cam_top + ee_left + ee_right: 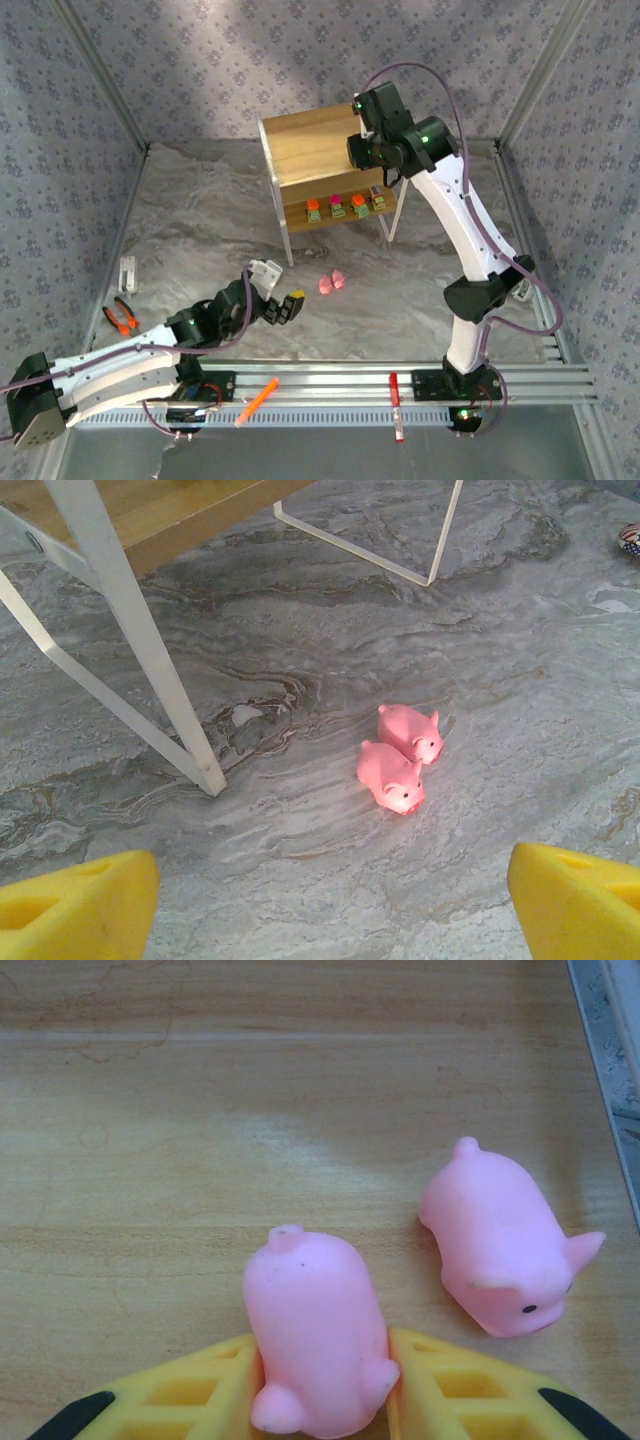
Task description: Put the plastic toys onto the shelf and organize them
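The right arm rises from its base at the lower right of the overhead view. It bends at the elbow and reaches up-frame to the shelf, with its wrist bent down over the right end of the top board. The right gripper has its yellow fingers against both flanks of a pig that lies on the wood, head toward the bottom of the frame. A second pig lies just to its right, not touching it.

The left arm lies low across the lower left, forearm stretched toward the centre. The left gripper points at the table, fingers wide apart with nothing between them. Ahead of it two table pigs lie side by side, touching, and a white shelf leg stands to their left.

Four blocky toys sit in a row on the lower board. Pliers lie at the left, and an orange marker and a red marker lie along the bottom.
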